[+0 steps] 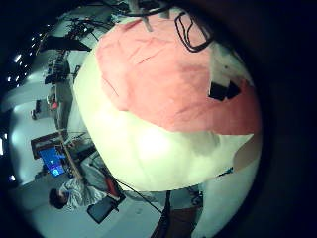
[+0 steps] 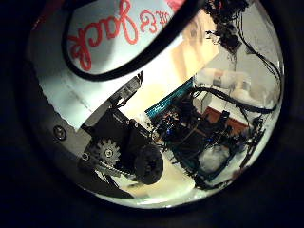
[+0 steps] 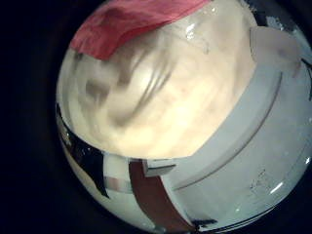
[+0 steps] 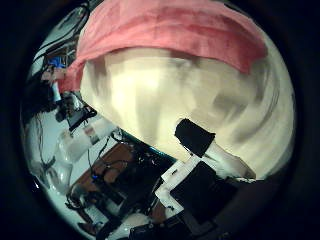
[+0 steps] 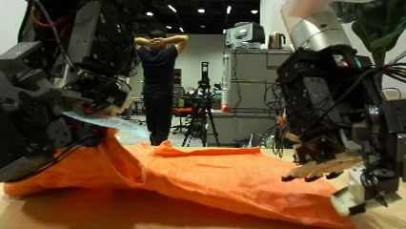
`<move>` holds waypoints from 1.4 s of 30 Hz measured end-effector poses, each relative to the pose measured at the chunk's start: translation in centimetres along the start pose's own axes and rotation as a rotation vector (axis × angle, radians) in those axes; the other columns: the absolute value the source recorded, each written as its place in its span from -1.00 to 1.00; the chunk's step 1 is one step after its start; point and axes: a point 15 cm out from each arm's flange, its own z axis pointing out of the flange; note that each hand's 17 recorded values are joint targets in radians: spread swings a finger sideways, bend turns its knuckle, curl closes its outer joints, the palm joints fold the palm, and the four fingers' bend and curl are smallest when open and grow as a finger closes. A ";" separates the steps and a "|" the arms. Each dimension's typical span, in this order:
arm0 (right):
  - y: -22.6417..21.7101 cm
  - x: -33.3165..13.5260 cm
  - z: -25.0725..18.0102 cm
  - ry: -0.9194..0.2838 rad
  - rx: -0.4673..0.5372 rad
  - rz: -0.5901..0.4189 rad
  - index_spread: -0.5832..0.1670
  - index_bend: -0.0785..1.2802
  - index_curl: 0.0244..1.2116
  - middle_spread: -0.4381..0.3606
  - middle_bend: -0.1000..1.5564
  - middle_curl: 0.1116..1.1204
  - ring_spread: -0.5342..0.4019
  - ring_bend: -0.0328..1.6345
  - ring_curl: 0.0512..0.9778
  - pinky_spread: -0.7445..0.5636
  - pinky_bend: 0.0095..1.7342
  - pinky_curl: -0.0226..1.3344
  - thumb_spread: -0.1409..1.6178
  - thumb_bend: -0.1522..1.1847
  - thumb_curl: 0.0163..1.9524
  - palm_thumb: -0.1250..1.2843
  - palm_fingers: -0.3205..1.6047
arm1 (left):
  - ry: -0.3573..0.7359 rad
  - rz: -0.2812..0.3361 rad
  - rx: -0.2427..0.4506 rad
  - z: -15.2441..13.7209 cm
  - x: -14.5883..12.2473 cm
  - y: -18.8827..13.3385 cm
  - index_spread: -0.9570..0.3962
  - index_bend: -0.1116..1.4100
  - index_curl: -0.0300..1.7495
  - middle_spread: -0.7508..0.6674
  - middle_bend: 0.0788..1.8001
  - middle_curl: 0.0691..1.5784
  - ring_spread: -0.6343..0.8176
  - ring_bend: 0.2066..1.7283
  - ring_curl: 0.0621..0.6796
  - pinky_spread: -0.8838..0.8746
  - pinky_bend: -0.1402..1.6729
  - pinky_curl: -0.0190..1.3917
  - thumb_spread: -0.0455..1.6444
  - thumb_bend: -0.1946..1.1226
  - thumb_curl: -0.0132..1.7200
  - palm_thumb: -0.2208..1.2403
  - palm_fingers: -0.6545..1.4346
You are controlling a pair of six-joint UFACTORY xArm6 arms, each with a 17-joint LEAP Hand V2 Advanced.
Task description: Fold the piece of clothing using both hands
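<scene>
1. Fingers of the right hand (image 5: 333, 143) hung loosely uncurled above the table (image 5: 76, 215), holding nothing
2. Orange clothing (image 5: 215, 179) lay rumpled across the table between both hands
3. Left hand (image 5: 50, 95) fingers: cannot tell

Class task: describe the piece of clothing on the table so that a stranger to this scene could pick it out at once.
Start at the pale table between the two robot hands. Spread across it lies the orange garment, rumpled, with one end bunched up by the left hand. It is the only cloth there.
</scene>
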 end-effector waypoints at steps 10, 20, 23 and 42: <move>-2.8 -0.7 0.7 0.052 0.058 0.048 -0.10 -0.61 -0.51 0.02 -0.59 -0.50 0.10 -0.45 -0.55 0.23 -0.72 -0.55 0.31 -0.79 -0.69 0.14 -0.21 | -0.003 -0.006 0.015 -1.3 -0.1 0.7 -0.51 -0.17 -0.08 -0.58 0.25 -0.38 -0.86 0.07 0.23 -0.83 0.21 -0.29 0.69 0.09 0.67 0.27 0.77; -3.3 -0.3 1.0 0.110 0.058 0.070 -0.28 -0.62 -0.52 -0.27 -0.37 -0.34 -0.36 -0.11 -0.38 -0.43 -0.38 -0.50 0.30 -0.79 -0.68 0.25 0.48 | -0.012 -0.006 0.027 -3.5 -0.5 1.0 -0.53 -0.20 -0.04 -0.58 0.26 -0.39 -0.87 0.06 0.24 -0.84 0.21 -0.29 0.67 0.11 0.77 0.24 0.77; -3.1 -0.2 0.0 0.113 0.081 0.071 -0.39 -0.51 -0.41 -0.43 -0.28 -0.23 -0.46 0.07 -0.20 -0.60 -0.19 -0.38 0.31 -0.79 -0.67 0.31 0.64 | -0.014 -0.005 0.021 -4.0 -0.7 1.2 -0.53 -0.20 -0.04 -0.58 0.26 -0.39 -0.87 0.06 0.24 -0.84 0.20 -0.29 0.66 0.12 0.79 0.23 0.77; 5.8 -0.2 -6.0 0.111 0.153 0.059 -0.27 0.47 0.21 -0.24 0.50 0.27 -0.39 0.53 0.31 -0.36 0.37 0.10 0.67 -0.69 -0.64 0.62 0.52 | -0.008 0.065 -0.017 -6.3 -0.2 4.7 -0.56 -0.27 0.00 -0.58 0.26 -0.40 -0.88 0.03 0.22 -0.83 0.19 -0.29 0.61 0.15 0.90 0.20 0.76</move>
